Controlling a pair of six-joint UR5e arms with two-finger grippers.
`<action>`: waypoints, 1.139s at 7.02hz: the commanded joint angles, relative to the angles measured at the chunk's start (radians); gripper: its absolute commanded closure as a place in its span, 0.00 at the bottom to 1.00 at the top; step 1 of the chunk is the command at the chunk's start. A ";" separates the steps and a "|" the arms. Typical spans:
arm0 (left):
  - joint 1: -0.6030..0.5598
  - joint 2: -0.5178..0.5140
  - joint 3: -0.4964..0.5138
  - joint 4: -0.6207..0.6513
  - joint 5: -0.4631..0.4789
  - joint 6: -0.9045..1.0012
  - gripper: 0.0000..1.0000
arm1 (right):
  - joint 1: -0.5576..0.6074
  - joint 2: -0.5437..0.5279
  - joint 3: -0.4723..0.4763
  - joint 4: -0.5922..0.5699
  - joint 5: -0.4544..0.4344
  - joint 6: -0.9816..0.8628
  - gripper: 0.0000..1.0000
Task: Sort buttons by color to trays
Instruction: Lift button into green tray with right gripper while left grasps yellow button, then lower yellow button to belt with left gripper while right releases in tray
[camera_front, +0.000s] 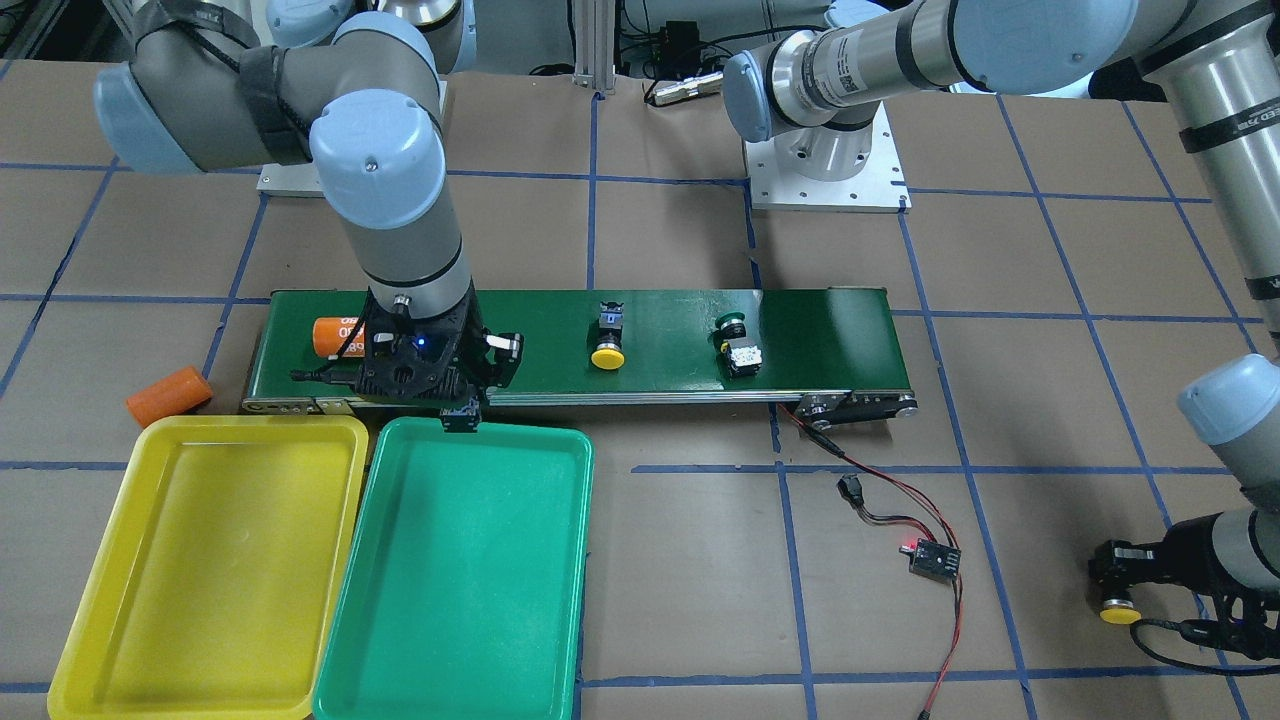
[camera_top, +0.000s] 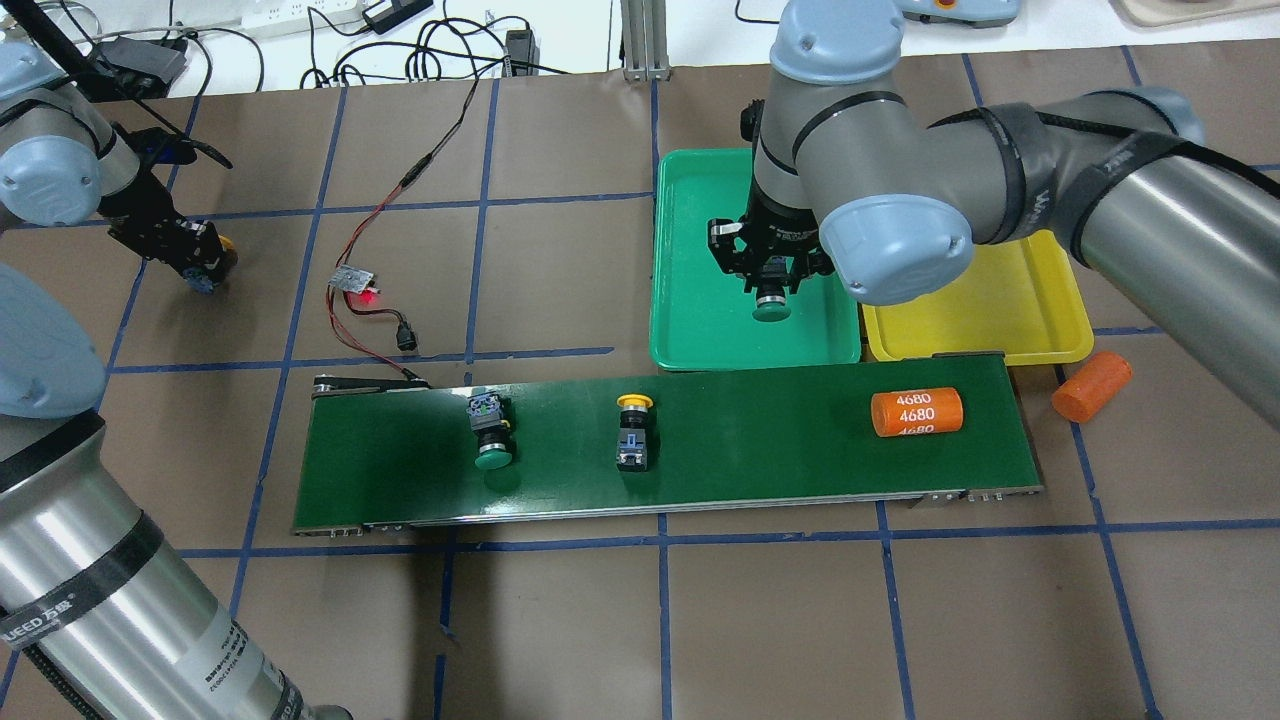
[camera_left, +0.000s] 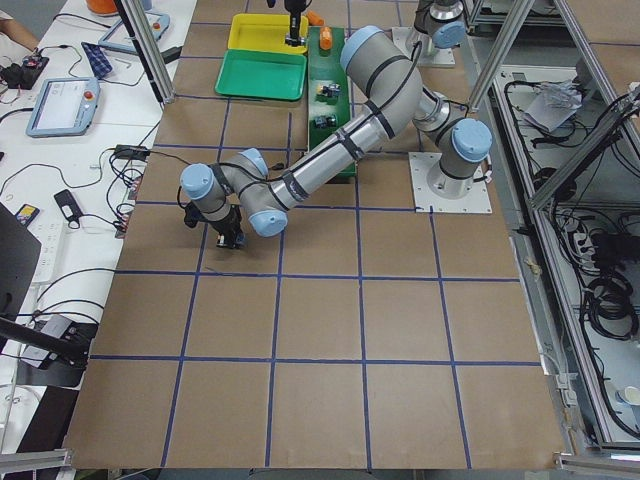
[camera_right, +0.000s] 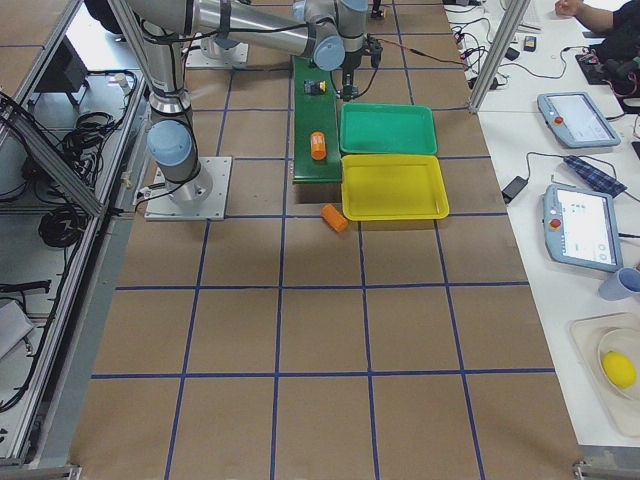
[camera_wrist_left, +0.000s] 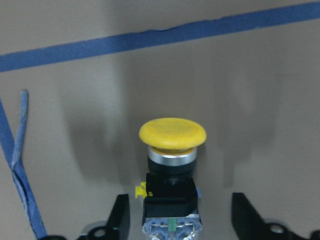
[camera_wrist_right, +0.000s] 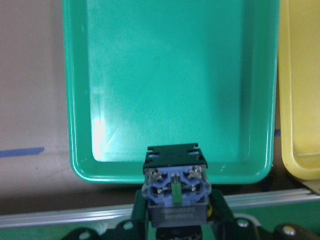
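My right gripper (camera_top: 770, 285) is shut on a green-capped button (camera_wrist_right: 175, 192) and holds it over the near edge of the green tray (camera_top: 700, 320), cap toward the belt. The yellow tray (camera_top: 1000, 300) lies beside it. My left gripper (camera_top: 200, 265) is open, low over the table at the far left; a yellow-capped button (camera_wrist_left: 172, 135) sits between its fingers (camera_wrist_left: 120, 215) with a gap on each side. On the belt lie a green-capped button (camera_top: 490, 440) and a yellow-capped button (camera_top: 632, 425).
The dark-green conveyor belt (camera_top: 760, 440) carries an orange cylinder marked 4680 (camera_top: 915, 412). A second orange cylinder (camera_top: 1090, 385) lies on the table past the belt's right end. A small controller board with red and black wires (camera_top: 355, 285) lies left of the trays.
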 joint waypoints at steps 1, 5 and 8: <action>-0.021 0.059 -0.007 -0.066 -0.003 -0.022 1.00 | -0.006 0.162 -0.054 -0.176 -0.001 0.003 0.90; -0.193 0.538 -0.483 -0.171 -0.011 -0.301 1.00 | -0.049 0.173 -0.045 -0.157 0.005 -0.014 0.00; -0.387 0.711 -0.707 -0.017 0.000 -0.507 1.00 | -0.053 0.049 -0.045 -0.028 -0.002 -0.017 0.00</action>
